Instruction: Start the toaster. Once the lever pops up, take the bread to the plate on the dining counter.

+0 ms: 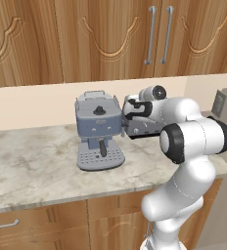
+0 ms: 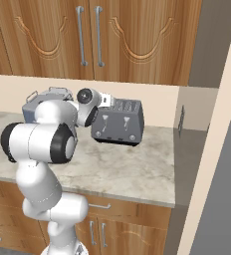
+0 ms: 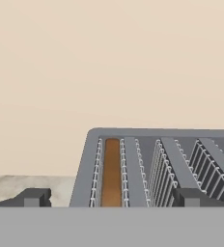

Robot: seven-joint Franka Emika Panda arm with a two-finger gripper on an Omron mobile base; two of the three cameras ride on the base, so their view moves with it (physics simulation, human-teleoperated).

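With the pincer (image 3: 111, 197) spread wide and empty just above the toaster (image 2: 118, 122), whose leftmost slot holds the bread (image 3: 112, 171), it should descend toward the toaster's front lever and press down squarely.

On the worktop (image 2: 137, 169) the toaster (image 2: 118, 122) stands against the back wall, right of the espresso machine (image 1: 99, 131), below the wall cabinets (image 2: 97, 35); the bread (image 3: 112, 173) sits in the toaster's leftmost slot in the hand view.
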